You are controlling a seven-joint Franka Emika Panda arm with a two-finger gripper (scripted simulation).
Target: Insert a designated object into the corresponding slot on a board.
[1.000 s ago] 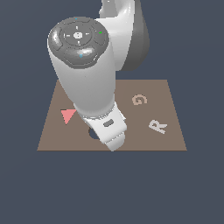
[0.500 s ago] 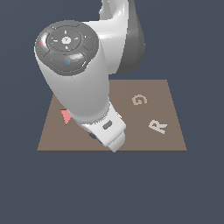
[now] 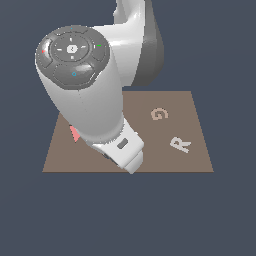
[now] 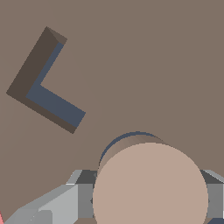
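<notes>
We hold the disc gripped between our jaws, hovering almost directly over the round slot, whose exposed rim peeks out toward eleven o'clock on the board.

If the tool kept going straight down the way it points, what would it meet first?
Probably the round hole in the board: the disc held in the tool sits nearly over it, slightly offset, so its edge might catch the rim.
</notes>
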